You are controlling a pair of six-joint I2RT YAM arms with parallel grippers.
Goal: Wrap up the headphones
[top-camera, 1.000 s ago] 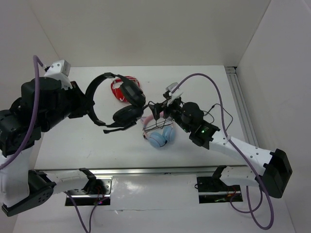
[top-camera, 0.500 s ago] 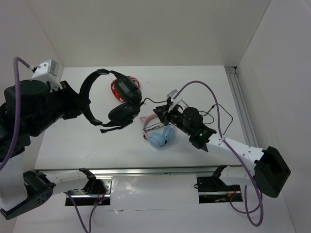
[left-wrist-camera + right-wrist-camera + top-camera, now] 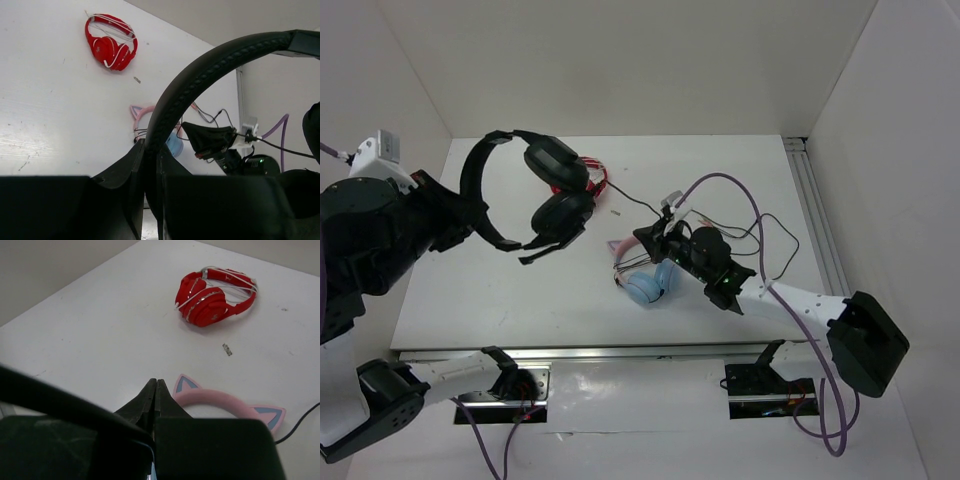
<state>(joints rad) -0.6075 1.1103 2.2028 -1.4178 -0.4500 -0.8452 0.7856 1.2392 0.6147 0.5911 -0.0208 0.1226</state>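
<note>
The black headphones (image 3: 560,212) hang in the air at the upper left, earcups and boom microphone dangling. My left gripper (image 3: 472,222) is shut on their padded headband (image 3: 200,75), which rises between its fingers (image 3: 125,170) in the left wrist view. Their thin black cable (image 3: 635,203) runs right from the earcups, passes over my right gripper (image 3: 642,238) and ends in loose loops (image 3: 770,235) on the table. The right gripper (image 3: 156,385) is shut, its tips pressed together above the table. No cable shows between them in the right wrist view.
Red headphones (image 3: 598,178) lie at the back, partly behind the raised earcups. Pink-and-blue cat-ear headphones (image 3: 645,288) lie just under and beside the right gripper. A small scrap (image 3: 227,349) lies between them. A metal rail (image 3: 815,215) runs along the table's right edge.
My left arm has lifted the black headphones up and to the left, drawing the cable out. The right gripper has gone from open to shut and moved down toward the cat-ear headphones.
</note>
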